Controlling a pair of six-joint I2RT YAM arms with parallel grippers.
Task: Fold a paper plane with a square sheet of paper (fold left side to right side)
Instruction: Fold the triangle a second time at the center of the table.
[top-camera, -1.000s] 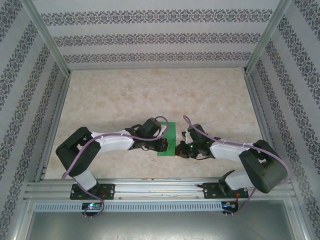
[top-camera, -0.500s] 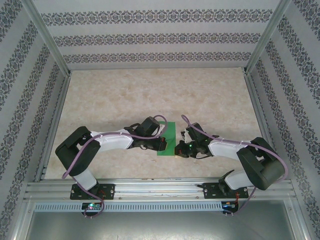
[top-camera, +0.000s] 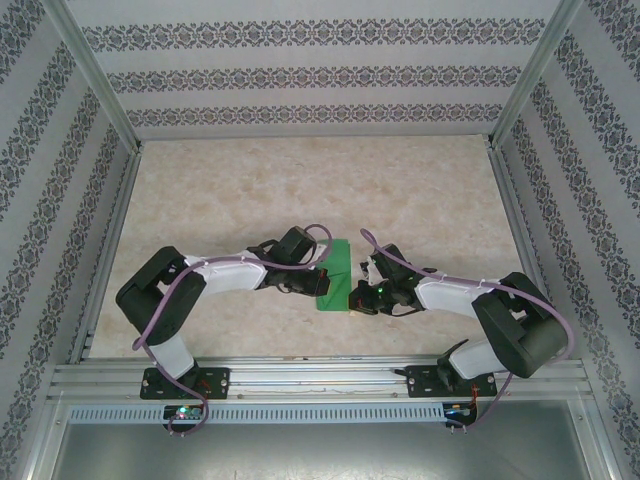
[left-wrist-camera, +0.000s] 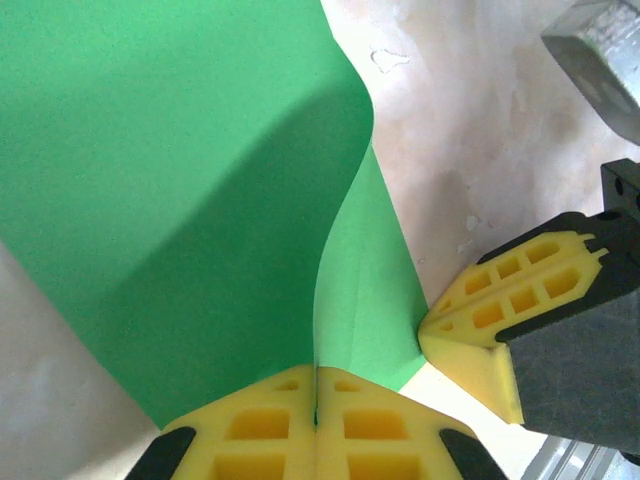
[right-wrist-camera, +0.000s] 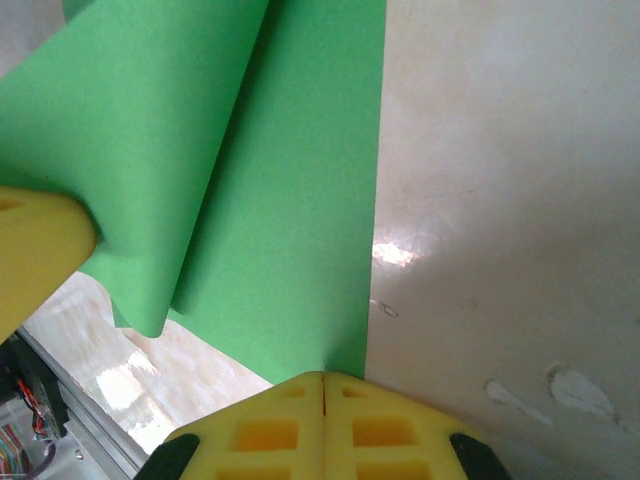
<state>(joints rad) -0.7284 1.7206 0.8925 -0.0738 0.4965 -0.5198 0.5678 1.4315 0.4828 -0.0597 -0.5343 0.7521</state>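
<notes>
Square sheet of paper (top-camera: 338, 272) lies on the counter (top-camera: 300, 190) close to the near edge, midway between the two arms and only partly flat. In the left wrist view the sheet (left-wrist-camera: 180, 200) rises from its lower layer in a soft curl with no sharp crease. Your left gripper (left-wrist-camera: 316, 385) is pinched closed on the free edge of that raised flap, pads together with the paper between them. Your right gripper (right-wrist-camera: 323, 385) is likewise closed, on the opposite straight edge of the sheet (right-wrist-camera: 250, 150), apparently pinning it to the counter. The left gripper (right-wrist-camera: 40, 250) shows at the right wrist view's left, against the lifted layer. From the left wrist, the right gripper (left-wrist-camera: 465, 340) touches the lower layer's near corner. Over the last second, seen from above, the left gripper (top-camera: 318, 288) and its wrist have drawn slightly back and left, and the left arm's upper link has swung inward. The right gripper (top-camera: 358, 298) has barely moved, and the green outline is much the same. Judgement: you are mid-fold, left side carried over but not yet laid down. Edges still need aligning before pressing, and a slip at the pinned edge would skew the crease.
</notes>
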